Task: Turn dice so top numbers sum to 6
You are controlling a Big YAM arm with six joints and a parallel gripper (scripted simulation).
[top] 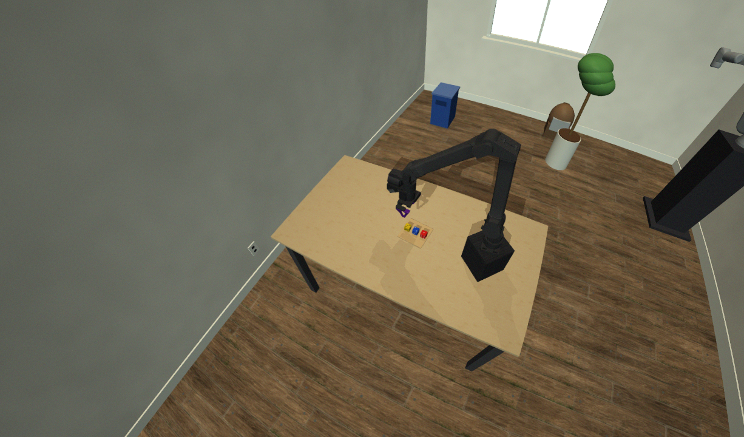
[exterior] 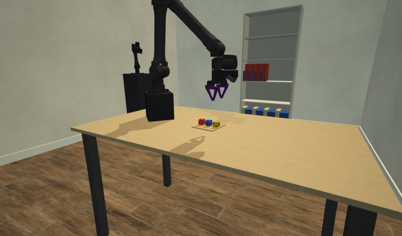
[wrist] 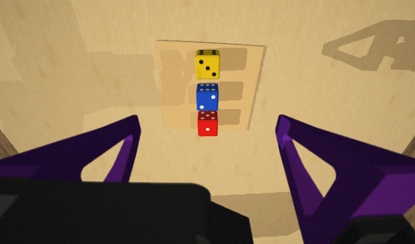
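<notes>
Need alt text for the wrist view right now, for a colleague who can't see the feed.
Three dice stand in a row on a tan mat: yellow die farthest, showing three, blue die in the middle, showing two, red die nearest, showing one. The open, empty purple gripper hangs above them.
</notes>
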